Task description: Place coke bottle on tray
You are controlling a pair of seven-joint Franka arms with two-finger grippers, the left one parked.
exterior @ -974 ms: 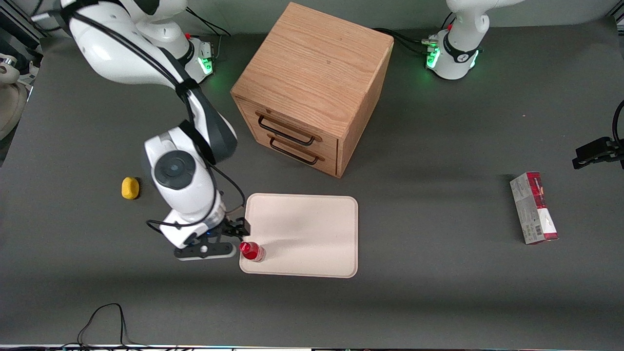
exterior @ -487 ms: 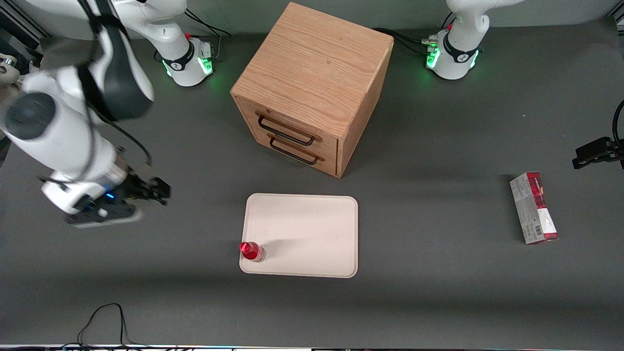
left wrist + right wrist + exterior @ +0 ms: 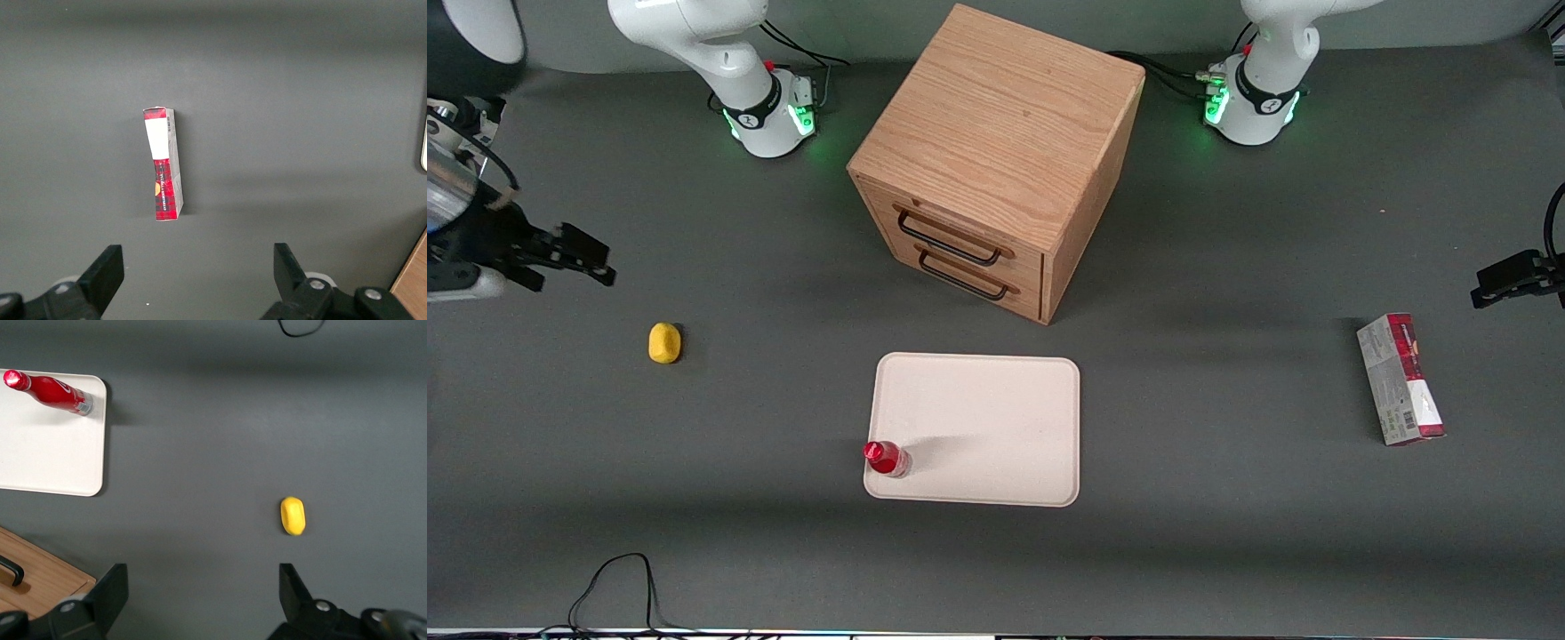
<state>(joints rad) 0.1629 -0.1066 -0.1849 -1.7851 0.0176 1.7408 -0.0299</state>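
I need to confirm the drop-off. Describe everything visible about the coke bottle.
The coke bottle is small and slim, glossy red with white script on its side, a red cap and a silvery base. It stands upright on the tray, in the corner nearest the front camera on the working arm's side, close to the rim. Nothing else touches it. The pincer is open and empty, well away toward the working arm's end of the table, farther from the front camera than the yellow object.
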